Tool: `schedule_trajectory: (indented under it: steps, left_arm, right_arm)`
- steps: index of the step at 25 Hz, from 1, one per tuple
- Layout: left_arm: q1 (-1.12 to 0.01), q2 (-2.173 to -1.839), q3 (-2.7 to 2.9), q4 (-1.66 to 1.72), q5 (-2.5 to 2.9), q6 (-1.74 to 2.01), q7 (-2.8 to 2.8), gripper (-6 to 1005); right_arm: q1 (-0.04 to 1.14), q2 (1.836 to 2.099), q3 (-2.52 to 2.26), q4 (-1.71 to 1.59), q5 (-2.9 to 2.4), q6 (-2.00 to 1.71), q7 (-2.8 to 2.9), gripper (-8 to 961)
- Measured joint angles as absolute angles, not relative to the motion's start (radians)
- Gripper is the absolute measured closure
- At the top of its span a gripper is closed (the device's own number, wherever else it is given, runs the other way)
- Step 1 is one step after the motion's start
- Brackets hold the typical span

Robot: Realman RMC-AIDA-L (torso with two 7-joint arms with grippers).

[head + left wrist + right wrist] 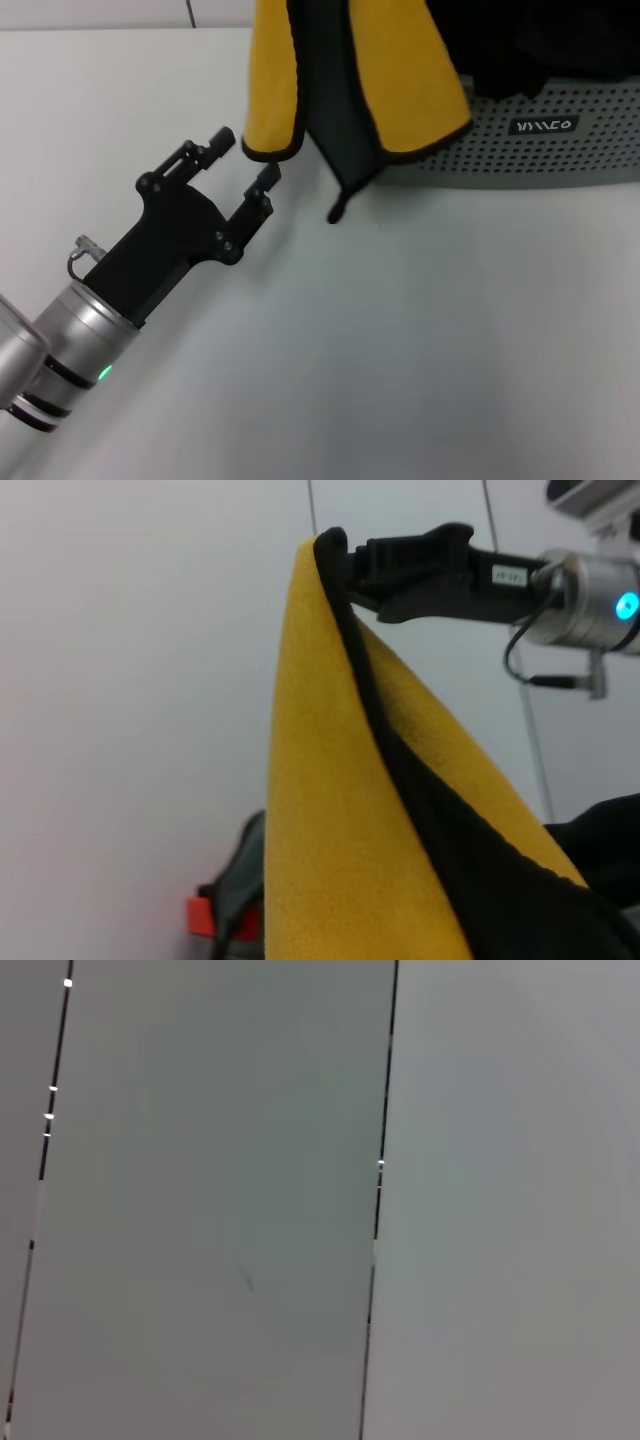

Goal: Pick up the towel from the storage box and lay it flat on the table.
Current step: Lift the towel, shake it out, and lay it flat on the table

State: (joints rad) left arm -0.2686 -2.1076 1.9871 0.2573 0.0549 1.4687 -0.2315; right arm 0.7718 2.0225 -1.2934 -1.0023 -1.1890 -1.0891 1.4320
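Nearest to us in the head view is the left arm's silver wrist, low on the left, reaching up and to the right over the table [420, 360]. We find the left gripper [243, 160] at its end with jaws spread and nothing between them; its fingers [262, 195] sit just below and beside the lowest yellow fold of the towel [380, 80], and we cannot tell whether they touch it.

Moving right, the towel hangs from above the frame, yellow face outward, a dark green panel between the folds, black edging along the hems. A small black corner loop [338, 211] dangles at its lowest point, just over the table. Behind and to the right stands the box [560, 150], perforated wall and white logo facing us, with black fabric [560, 40] heaped in it.

From the left wrist view, we see the right gripper [335, 565] pinching the towel's top edge. The right wrist view shows only plain pale panels.
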Motion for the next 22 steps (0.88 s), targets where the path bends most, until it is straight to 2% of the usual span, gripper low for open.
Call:
schedule_trajectory:
  steps: [9,22]
  left_arm:
    - [-0.238,-2.108,2.341,0.366,-0.373,1.366,0.162,451]
    - [-0.236,-2.108,2.551,0.461,-0.729,1.360,0.587,425]
  right_arm:
    - [0.798,2.023,-1.350,-1.033,-1.188,-1.011,1.463,937]
    - [0.810,2.025,-1.380,-1.046,-1.180,-1.008,1.497,936]
